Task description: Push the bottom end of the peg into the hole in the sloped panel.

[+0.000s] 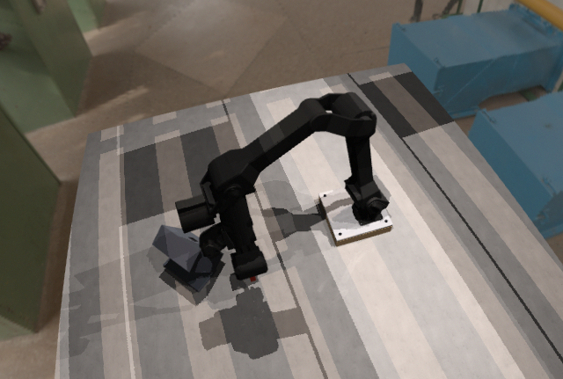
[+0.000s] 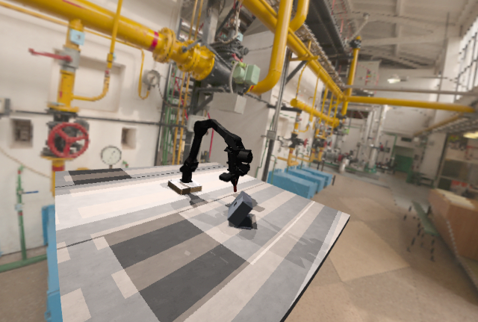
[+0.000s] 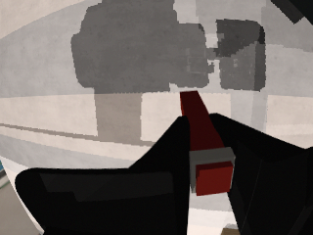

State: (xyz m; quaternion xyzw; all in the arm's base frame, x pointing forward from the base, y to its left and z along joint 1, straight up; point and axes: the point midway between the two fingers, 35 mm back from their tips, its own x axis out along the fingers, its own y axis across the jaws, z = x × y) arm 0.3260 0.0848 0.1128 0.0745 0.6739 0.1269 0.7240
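The tool (image 3: 207, 151) is clenched on the red peg (image 3: 203, 132), lifted off the tabletop (image 2: 162, 233) with its bottom end hanging free, ready to be aimed at the sloped panel (image 2: 240, 208) just beside it.

Yellow overhead pipes (image 2: 269, 21), white walls (image 2: 30, 79), blue crates (image 1: 472, 54), tan floor (image 2: 367, 249)
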